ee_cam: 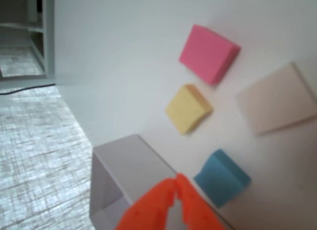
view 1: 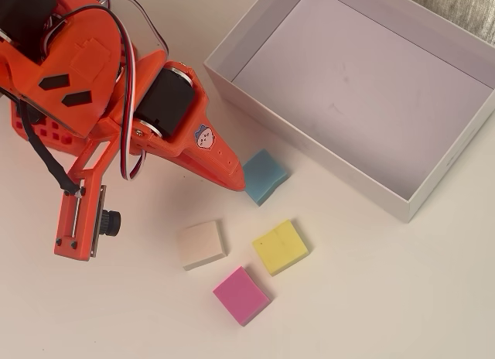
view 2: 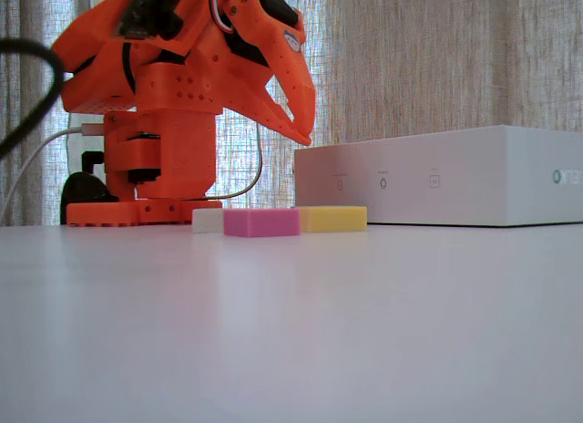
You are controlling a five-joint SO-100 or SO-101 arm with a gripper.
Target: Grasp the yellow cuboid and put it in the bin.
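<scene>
The yellow cuboid (view 1: 281,247) lies flat on the white table between a pink block and a blue block, a short way below the bin's (view 1: 309,154) near wall. From the low fixed view the yellow cuboid (view 2: 333,219) sits in front of the bin's left end. My orange gripper (view 1: 238,185) is shut and holds nothing. Its tip hangs beside the blue block, up and to the left of the cuboid. The fixed view shows the gripper (view 2: 305,136) well above the table. In the wrist view the closed fingertips (ee_cam: 176,183) point past a bin corner (ee_cam: 129,165) toward the cuboid (ee_cam: 188,108).
A blue block (view 1: 264,175) lies right by the gripper tip. A cream block (view 1: 203,244) sits left of the cuboid and a pink block (view 1: 242,295) below it. The arm's base and body (view 1: 85,88) fill the upper left.
</scene>
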